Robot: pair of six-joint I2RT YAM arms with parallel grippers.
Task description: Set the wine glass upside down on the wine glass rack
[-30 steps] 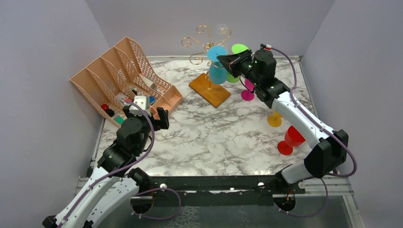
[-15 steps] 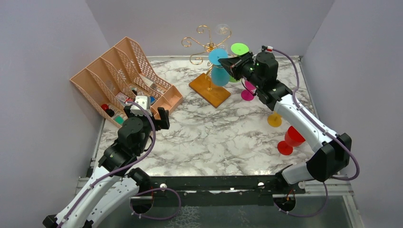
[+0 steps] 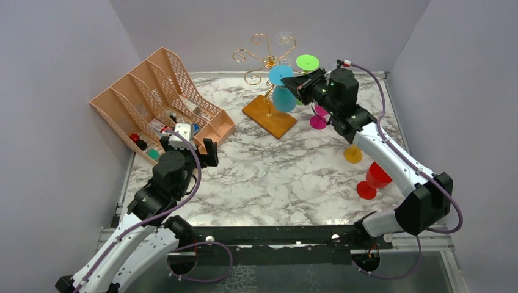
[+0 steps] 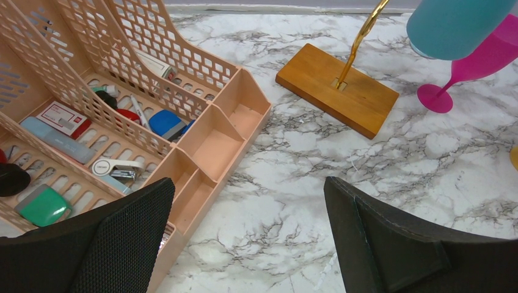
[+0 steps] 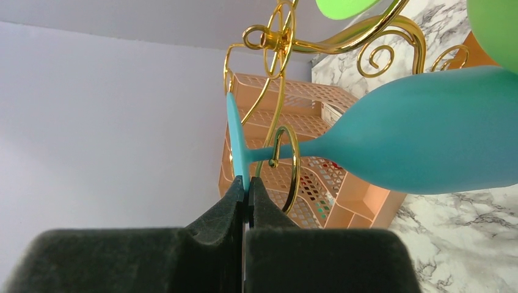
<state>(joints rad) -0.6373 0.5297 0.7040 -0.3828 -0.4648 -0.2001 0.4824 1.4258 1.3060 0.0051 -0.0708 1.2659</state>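
Note:
The gold wire rack (image 3: 264,58) stands on its orange-brown wooden base (image 3: 269,115) at the back of the table. My right gripper (image 3: 292,79) is shut on the foot rim of a teal wine glass (image 3: 283,97), held upside down at the rack. In the right wrist view the glass's stem (image 5: 287,151) runs through a gold scroll loop (image 5: 282,160), and the fingertips (image 5: 235,190) pinch the foot disc. A green glass (image 3: 307,62) hangs on the rack beside it. My left gripper (image 3: 204,152) is open and empty, well above the table near the organiser; its view shows the base (image 4: 337,89).
A peach mesh organiser (image 3: 160,101) with small items stands at the back left. A magenta glass (image 3: 318,118), a yellow glass (image 3: 352,153) and a red glass (image 3: 374,179) are on the table at the right, under my right arm.
My right gripper has barely moved the teal glass. The left arm has barely moved.

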